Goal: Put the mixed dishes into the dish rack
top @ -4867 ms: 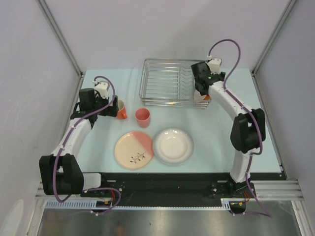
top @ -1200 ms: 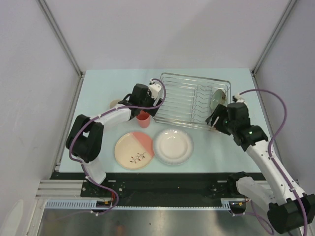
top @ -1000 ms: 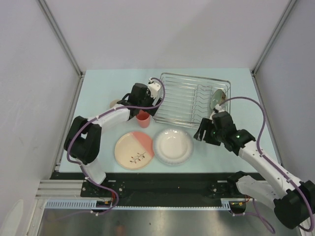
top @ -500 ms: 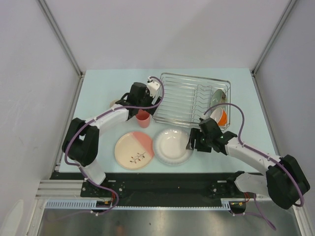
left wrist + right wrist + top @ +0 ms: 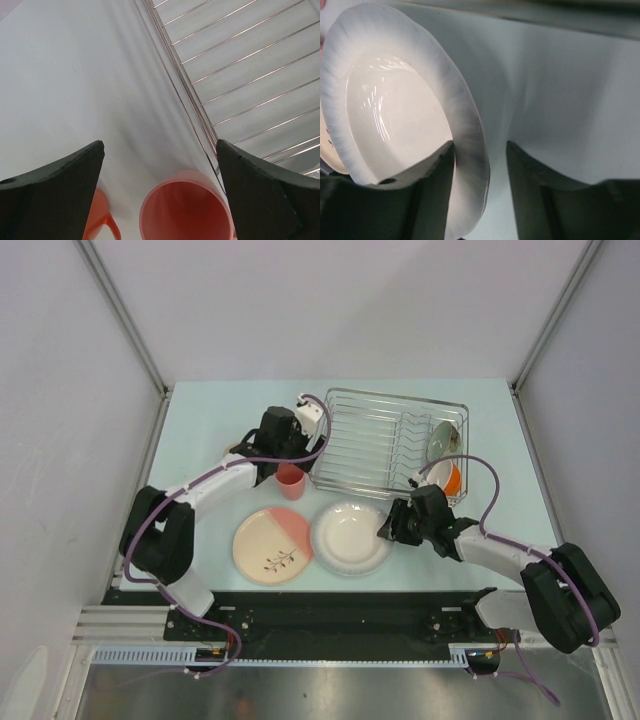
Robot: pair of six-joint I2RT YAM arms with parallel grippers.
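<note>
Pale tabletop (image 5: 205, 425), white-walled booth. Right gripper (image 5: 480, 147) — swung down from the dish rack (image 5: 372, 435) at upper centre — is now straddling the white plate (image 5: 349, 537) at its right rim, jaws parted, nothing clamped. Plate, glossy, is lying flat at lower centre; likely loading next. Left gripper (image 5: 160, 150) is hovering wide open over the small pink cup (image 5: 186, 212).

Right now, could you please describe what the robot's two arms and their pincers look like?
Both the left arm and right arm have white link shells with bulky black joint housings, and a purple cable loops along each. The left pincer and right pincer have dark, matte, wedge-shaped fingers; no markings are legible.
</note>
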